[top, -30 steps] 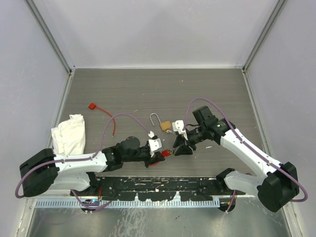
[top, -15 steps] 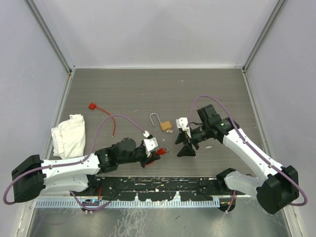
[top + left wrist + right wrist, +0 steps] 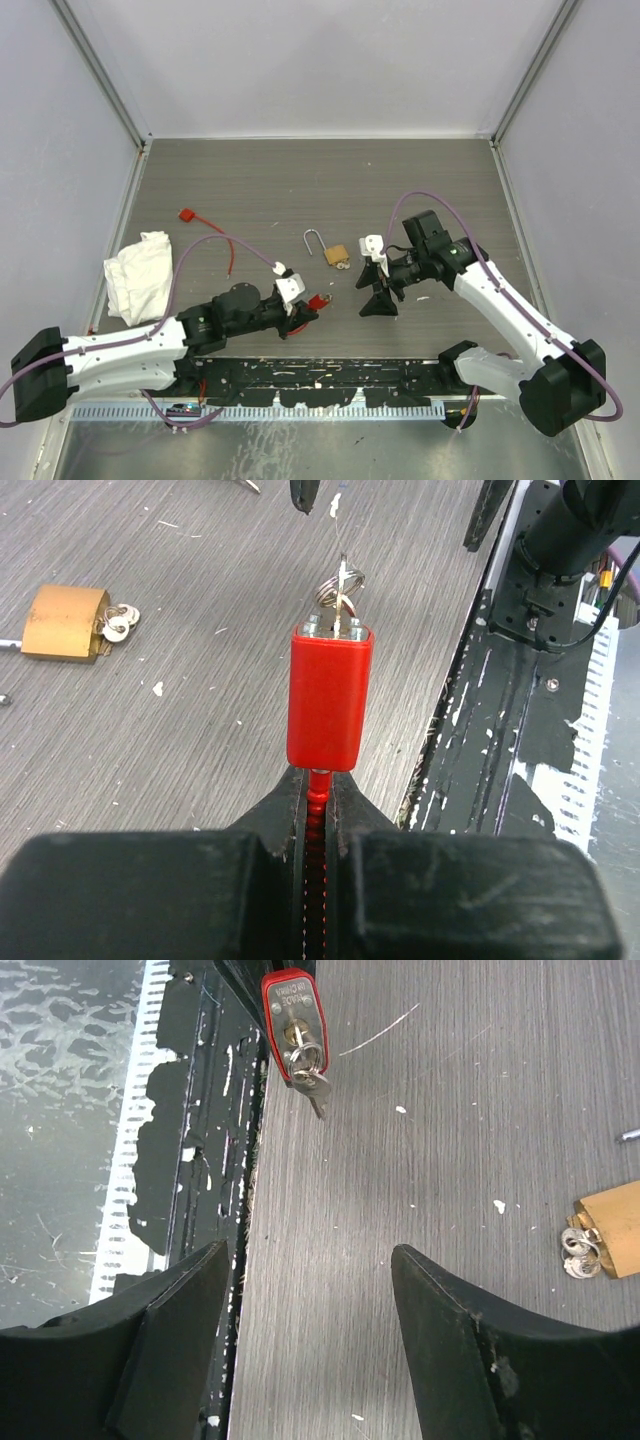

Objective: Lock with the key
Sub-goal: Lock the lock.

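The key sat in the keyhole at the end of the red padlock, a spare dangling from its ring, low over the table near the front edge. The left gripper was clamped tight on the thin red stem at the padlock's other end, holding the body out toward 3 o'clock. Off that way, well apart from the key, the right gripper stood with its fingers spread wide and nothing between them.

To my eye the trouble lay there: big fingers, tiny key. They might pinch the loose spare or the ring instead of the seated head and tug it out. A sideways push could also swivel the padlock about its stem. At 1 o'clock lay a brass padlock, shackle open, with keys of its own, easily mistaken for the target.
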Controlling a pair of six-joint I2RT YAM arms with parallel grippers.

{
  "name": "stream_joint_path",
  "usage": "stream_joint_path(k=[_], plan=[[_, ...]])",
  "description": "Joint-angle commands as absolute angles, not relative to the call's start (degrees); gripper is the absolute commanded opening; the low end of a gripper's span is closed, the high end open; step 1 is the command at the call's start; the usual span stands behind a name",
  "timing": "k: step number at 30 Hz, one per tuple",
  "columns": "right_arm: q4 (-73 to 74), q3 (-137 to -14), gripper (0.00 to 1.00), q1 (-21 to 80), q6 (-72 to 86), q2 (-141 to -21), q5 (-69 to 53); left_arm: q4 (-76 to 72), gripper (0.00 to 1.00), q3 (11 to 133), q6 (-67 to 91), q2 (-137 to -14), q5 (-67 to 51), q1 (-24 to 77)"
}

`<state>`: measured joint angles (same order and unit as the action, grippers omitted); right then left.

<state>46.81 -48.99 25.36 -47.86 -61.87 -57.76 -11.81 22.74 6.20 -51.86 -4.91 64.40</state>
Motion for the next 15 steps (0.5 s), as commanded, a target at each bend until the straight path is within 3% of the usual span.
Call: stream_joint_path(k=[1, 15], plan=[[46.21, -52.23, 0.72, 25.05, -47.29, -61.19, -58.92, -12.69, 0.0, 24.46, 7.62, -49.12, -4.47, 64.6], [49.96, -55.56, 0.71, 24.98, -49.74, -61.82, -57.97, -10.11, 0.0, 26.44, 7.88, -47.85, -5.29, 64.6]])
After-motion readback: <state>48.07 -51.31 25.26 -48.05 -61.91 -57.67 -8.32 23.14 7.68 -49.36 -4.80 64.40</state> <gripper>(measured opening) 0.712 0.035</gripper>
